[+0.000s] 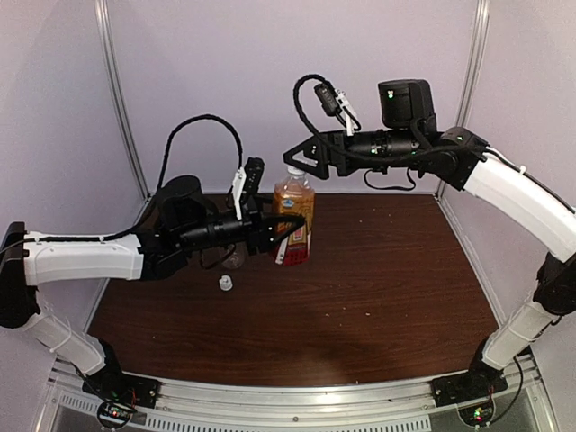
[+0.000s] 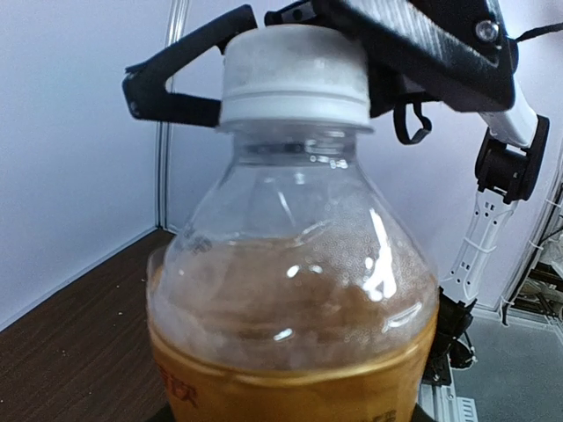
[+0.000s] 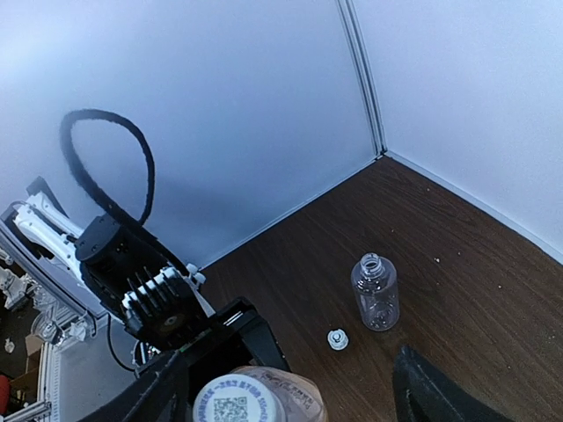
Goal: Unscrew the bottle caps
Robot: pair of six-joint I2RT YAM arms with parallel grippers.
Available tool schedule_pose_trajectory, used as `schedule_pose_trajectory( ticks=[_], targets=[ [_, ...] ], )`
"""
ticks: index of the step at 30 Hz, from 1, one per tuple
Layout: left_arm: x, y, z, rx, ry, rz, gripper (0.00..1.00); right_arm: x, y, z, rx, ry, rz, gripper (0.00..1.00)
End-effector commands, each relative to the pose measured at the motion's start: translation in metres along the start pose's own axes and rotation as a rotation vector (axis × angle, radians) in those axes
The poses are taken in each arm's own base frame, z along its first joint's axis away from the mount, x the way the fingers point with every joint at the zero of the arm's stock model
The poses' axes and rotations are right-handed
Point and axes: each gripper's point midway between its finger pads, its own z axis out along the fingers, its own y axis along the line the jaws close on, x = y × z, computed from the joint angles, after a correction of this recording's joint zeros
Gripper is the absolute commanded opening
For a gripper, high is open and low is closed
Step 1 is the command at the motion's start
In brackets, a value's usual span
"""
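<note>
The amber bottle point(image 1: 294, 209) with a red-and-white label is held upright in the air above the table. My left gripper point(image 1: 286, 230) is shut on its body. Its white cap point(image 2: 295, 75) is on the neck and also shows in the right wrist view point(image 3: 230, 402). My right gripper point(image 1: 301, 158) is open above it, its fingers point(image 2: 171, 83) straddling the cap with gaps on both sides. The clear bottle point(image 3: 376, 294) stands uncapped on the table, partly hidden behind my left gripper in the top view point(image 1: 236, 260). Its loose white cap point(image 3: 337, 338) lies beside it point(image 1: 225, 283).
The dark brown table point(image 1: 387, 270) is enclosed by pale walls at the back and both sides. A metal rail point(image 1: 297, 396) runs along the near edge by the arm bases.
</note>
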Motion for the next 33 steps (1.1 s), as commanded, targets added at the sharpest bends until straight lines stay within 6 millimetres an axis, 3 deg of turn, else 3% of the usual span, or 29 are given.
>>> schedule_pose_trajectory(
  ticks=[1,8,18,27,33],
  targets=[
    [-0.017,0.002,0.005,-0.022,-0.037,0.049,0.24,-0.003,0.003,0.001,0.008,0.008,-0.010,0.76],
    [-0.012,0.004,0.007,-0.027,-0.026,0.047,0.24,0.003,0.006,0.006,-0.014,0.029,-0.011,0.57],
    [-0.011,0.005,0.004,-0.038,-0.026,0.046,0.23,0.010,0.007,0.008,-0.034,0.039,-0.008,0.39],
    [-0.011,0.005,0.003,-0.034,-0.057,0.029,0.23,0.010,0.012,0.006,-0.062,0.029,-0.028,0.00],
    [-0.013,-0.001,0.001,-0.003,-0.071,0.030,0.22,0.009,0.021,-0.001,-0.107,0.021,-0.104,0.00]
  ],
)
